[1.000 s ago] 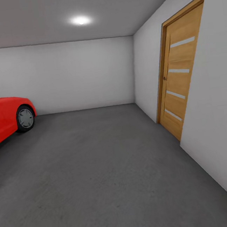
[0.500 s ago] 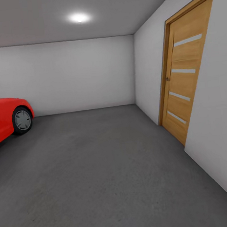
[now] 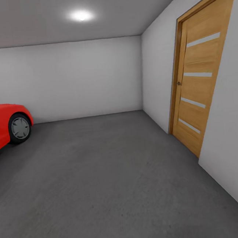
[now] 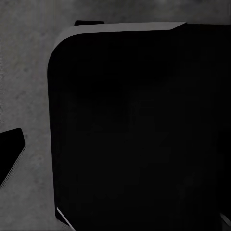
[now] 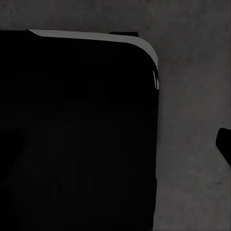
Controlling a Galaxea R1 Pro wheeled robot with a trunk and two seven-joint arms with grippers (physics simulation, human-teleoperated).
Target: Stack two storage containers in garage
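Note:
I am in the garage, with its dark grey concrete floor [image 3: 103, 180] stretching ahead to plain white walls. The two storage containers are out of view, and so is the living room. In the left wrist view a black rounded body of the robot [image 4: 139, 130] hangs over the floor [image 4: 24, 72], with a dark tip [image 4: 10, 153] at the picture's edge. The right wrist view has the same black body [image 5: 77, 130] and another dark tip [image 5: 224, 143] over the concrete [image 5: 192, 96]. I cannot tell how either gripper's jaws stand.
The front of a red car [image 3: 3, 123] stands at the left. A wooden plank door [image 3: 199, 80] is shut in the right wall [image 3: 233, 150]. The back wall [image 3: 74, 79] is several metres ahead, under a ceiling lamp [image 3: 81, 15].
The whole view has shifted: the car has slid towards the left edge and the door looms larger and further right, so the camera has moved forward.

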